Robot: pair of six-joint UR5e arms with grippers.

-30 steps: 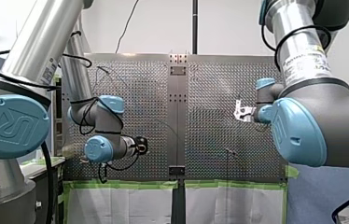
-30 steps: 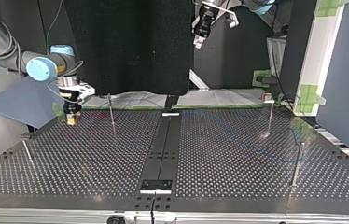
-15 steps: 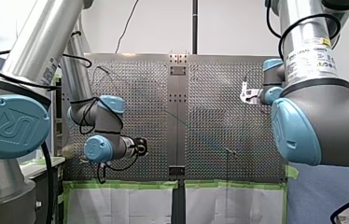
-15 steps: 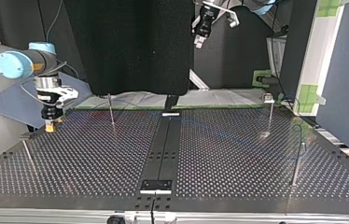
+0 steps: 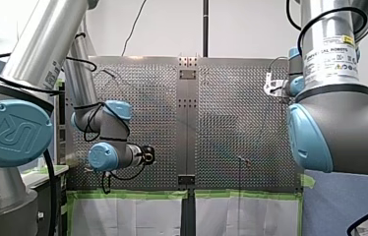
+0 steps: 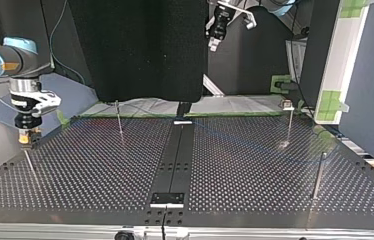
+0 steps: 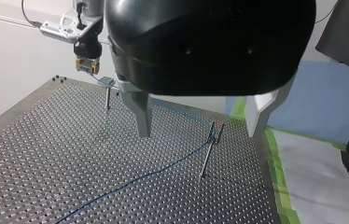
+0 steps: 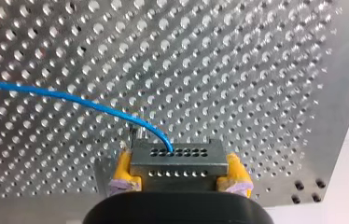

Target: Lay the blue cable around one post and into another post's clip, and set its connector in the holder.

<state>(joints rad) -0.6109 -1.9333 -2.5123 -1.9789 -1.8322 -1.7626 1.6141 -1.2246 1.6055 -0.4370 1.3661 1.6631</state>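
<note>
Connector (image 8: 177,161) sits clamped between my right jaws, blue cable (image 8: 70,97) leading away.

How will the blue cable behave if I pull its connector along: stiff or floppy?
Probably floppy: the blue cable curves loosely from the connector and, in the left wrist view, runs above the table, held up at the top of a post. It looks thin, likely light and trailing. The connector looks rigid; gripped by my right gripper between its jaws, it should not sag.
</note>
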